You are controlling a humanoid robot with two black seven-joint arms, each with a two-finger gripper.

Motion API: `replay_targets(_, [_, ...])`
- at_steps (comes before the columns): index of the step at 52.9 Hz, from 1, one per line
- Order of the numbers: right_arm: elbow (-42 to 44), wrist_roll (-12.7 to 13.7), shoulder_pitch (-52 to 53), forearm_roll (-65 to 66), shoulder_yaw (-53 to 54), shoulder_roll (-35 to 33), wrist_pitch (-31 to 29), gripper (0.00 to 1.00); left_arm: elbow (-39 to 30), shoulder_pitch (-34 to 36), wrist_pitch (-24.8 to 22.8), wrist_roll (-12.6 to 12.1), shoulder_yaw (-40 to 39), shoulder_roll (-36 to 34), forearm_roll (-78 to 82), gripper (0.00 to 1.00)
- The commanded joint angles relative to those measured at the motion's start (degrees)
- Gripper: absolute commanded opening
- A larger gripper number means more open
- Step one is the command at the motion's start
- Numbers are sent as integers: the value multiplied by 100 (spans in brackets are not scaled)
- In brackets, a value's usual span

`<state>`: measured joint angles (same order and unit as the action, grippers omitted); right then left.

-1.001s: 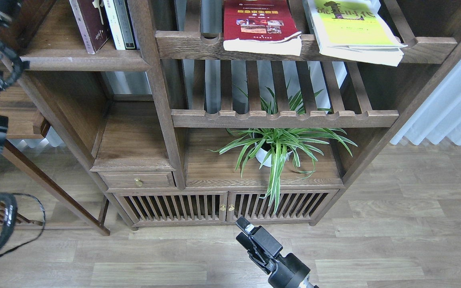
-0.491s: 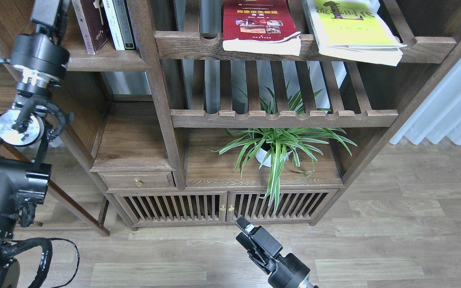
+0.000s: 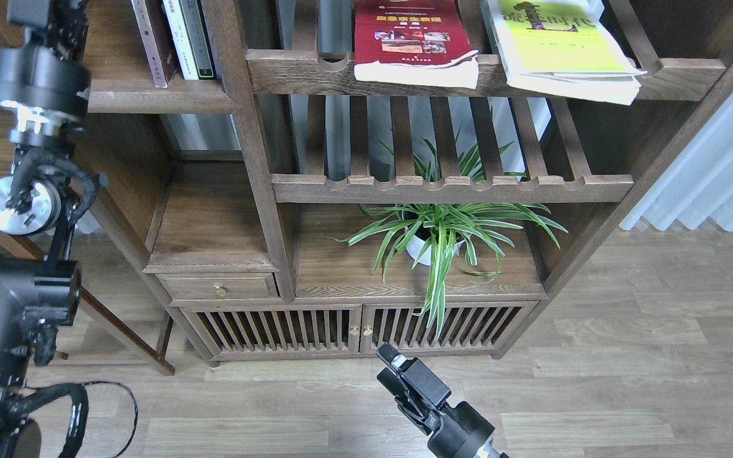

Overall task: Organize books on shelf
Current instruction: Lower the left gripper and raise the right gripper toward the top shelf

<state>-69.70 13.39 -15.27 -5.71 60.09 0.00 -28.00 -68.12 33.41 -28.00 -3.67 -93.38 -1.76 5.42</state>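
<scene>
A dark maroon book (image 3: pixel 153 44) stands upright on the solid dark-brown shelf (image 3: pixel 156 100) at the upper left, pressed against a white and green book (image 3: pixel 185 38). A red book (image 3: pixel 412 38) and a yellow-green book (image 3: pixel 557 48) lie flat on the top slatted rack, overhanging its front rail. My left gripper (image 3: pixel 39 13) is at the top left edge, left of the maroon book and apart from it; its fingers are cut off by the frame. My right gripper (image 3: pixel 395 369) hangs low over the floor in front of the cabinet, dark, holding nothing visible.
A potted spider plant (image 3: pixel 433 238) sits on the lower board under an empty slatted rack (image 3: pixel 449 187). Below are a small drawer (image 3: pixel 217 287) and slatted cabinet doors (image 3: pixel 360 329). A white curtain (image 3: pixel 716 165) hangs on the right. Wood floor lies in front.
My left arm came down into view along the bookcase's left side and then shifted left. The maroon book went from leaning to standing upright. The right arm barely moved.
</scene>
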Motion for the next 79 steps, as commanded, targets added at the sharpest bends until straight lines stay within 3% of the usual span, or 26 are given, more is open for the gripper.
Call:
replay_targets(1, [-96,-108,7,-62,81,0,0,98,-307,-686,0,-28,66,17,-15,100])
replay_targets(2, [-270,-299,59,-79,116,0,0,98,-333,-965,0,-63,75,9,-15,100])
replay_targets(6, [-456,-591,165,-79,117,0,0,97,-386,-1240,0,-98,110,-18,-15,100])
replay_targets(10, [-588,-697,244,-79,99,0,0,96,-509,-1495,0,-99,215,-61,-24,100])
replay_targets(30, [-729,-723,701,-88,108,0,0,97,-475,-3174,0,-99,1121,-527,-59,100])
replay_targets(40, [-738,-758,1456,-202,187,0,0,96,-254,-3227,0,-90,1033,-580,-77,100])
replay_targets(49, [-870,-1145,1993,-457,231,0,0,93,-176,-3236,0,-98,998,-607,-208,100])
replay_targets(79, [-870,-1514,2380,-545,1698,0,0,93,-26,-3174,0,-90,998,-721,-252,100])
